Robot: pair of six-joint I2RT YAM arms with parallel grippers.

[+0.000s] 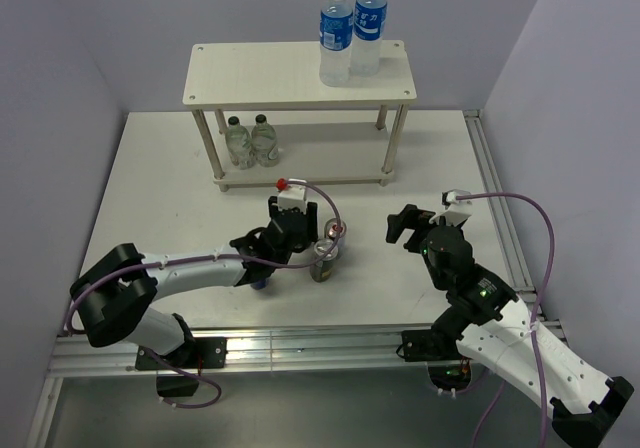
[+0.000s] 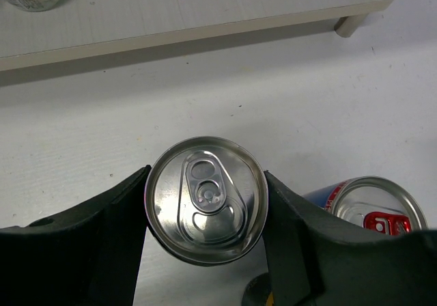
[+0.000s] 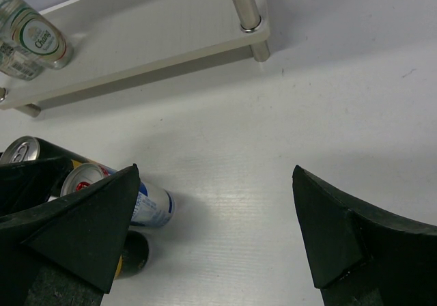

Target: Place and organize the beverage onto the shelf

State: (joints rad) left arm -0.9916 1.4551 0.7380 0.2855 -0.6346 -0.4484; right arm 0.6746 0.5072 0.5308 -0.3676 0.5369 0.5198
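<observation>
- Top external view: the white table (image 1: 450, 158) fills most of the scene between pale walls.
- The shelf (image 1: 260, 73) stands at the far side of the table, two pale boards on thin posts.
- The left claw (image 2: 206, 176) is over the middle of the table, in front of the shelf. It is closed narrow on a tall can (image 2: 205, 203), with one dark finger touching each side of the silver rim. Whether the can's base rests on the table cannot be told.
- The right claw (image 3: 215, 171) is spread wide with nothing between its fingers. It hangs above bare table to the right of the cans, well apart from the shelf.
- Two blue-capped water bottles (image 1: 337, 33) stand upright and touching on the right part of the top board.
- Two small clear bottles (image 1: 250, 140) stand side by side at the left end of the lower board.
- A short can (image 2: 372, 210) with a red tab and a blue and silver side stands on the table just beside the tall can, on its right in the left wrist view.
</observation>
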